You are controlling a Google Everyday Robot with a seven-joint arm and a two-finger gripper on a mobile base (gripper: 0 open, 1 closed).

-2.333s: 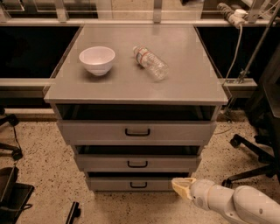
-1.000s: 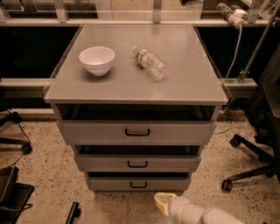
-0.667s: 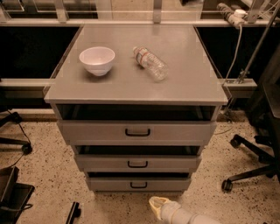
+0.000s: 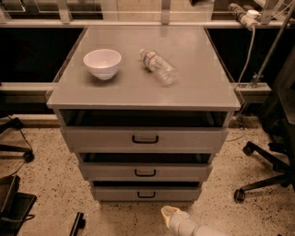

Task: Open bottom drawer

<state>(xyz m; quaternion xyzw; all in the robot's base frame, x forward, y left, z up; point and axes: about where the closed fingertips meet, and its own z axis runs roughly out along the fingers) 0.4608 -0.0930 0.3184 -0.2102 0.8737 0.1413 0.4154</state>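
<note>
Hovering low, just near of the narrow grey metal bottom drawer [image 4: 115,193], our pale pincer [image 4: 169,215] seems aimed at its black loop handle [image 4: 146,194]; it is shut.

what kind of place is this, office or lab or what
Likely an office or lab workspace: a grey drawer cabinet, a rolling chair base on speckled floor, and a power strip behind. The claw sits low, in front of the bottom drawer.

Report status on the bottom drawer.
Claw low by the floor, in front of the bottom drawer, apart from it. Handle not yet gripped. Nothing between claw and handle.
</note>
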